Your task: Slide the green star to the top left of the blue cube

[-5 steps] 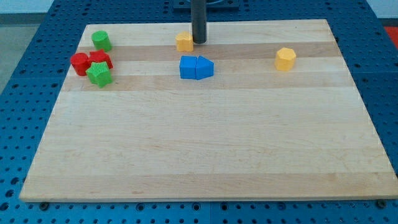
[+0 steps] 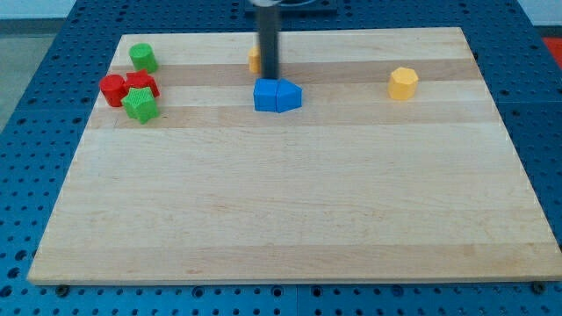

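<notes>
Looks like a robotics lab bench to me. There's a plain wooden board (image 2: 290,202) sitting on a blue perforated mounting table (image 2: 26,175), the kind with a grid of bolt holes.

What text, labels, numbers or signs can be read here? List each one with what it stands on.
None: no word, label, number or sign shows anywhere. The wooden board, the blue cube, the green star, the other blocks and my tip are all unmarked.

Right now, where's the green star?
The green star sits near the board's left edge, toward the view's top, touching the red blocks just above it.
</notes>
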